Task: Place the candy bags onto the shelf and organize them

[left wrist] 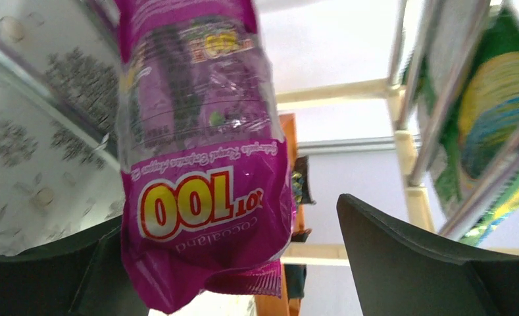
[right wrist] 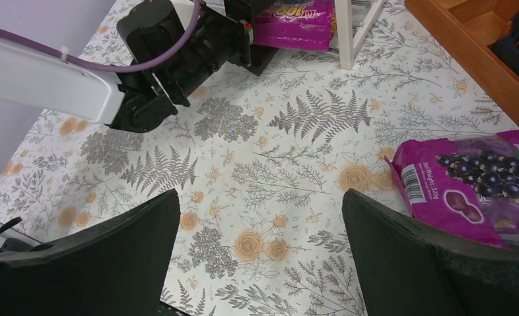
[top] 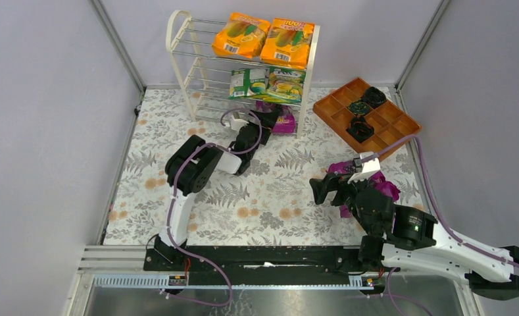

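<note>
One purple bag (left wrist: 204,197) sat between the wide-spread jaws of my left gripper (left wrist: 230,243), apparently on the shelf (left wrist: 335,92) bottom tier; backing straight out would avoid dragging it.

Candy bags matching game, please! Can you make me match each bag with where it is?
Things:
1. orange bags
2. green-yellow bags
3. purple bag between the left fingers
4. other purple bag

Places:
A. loose on the table
B. top tier of the shelf
C. bottom of the shelf
D. middle tier of the shelf

Pairs: 1-B, 2-D, 3-C, 4-A
</note>
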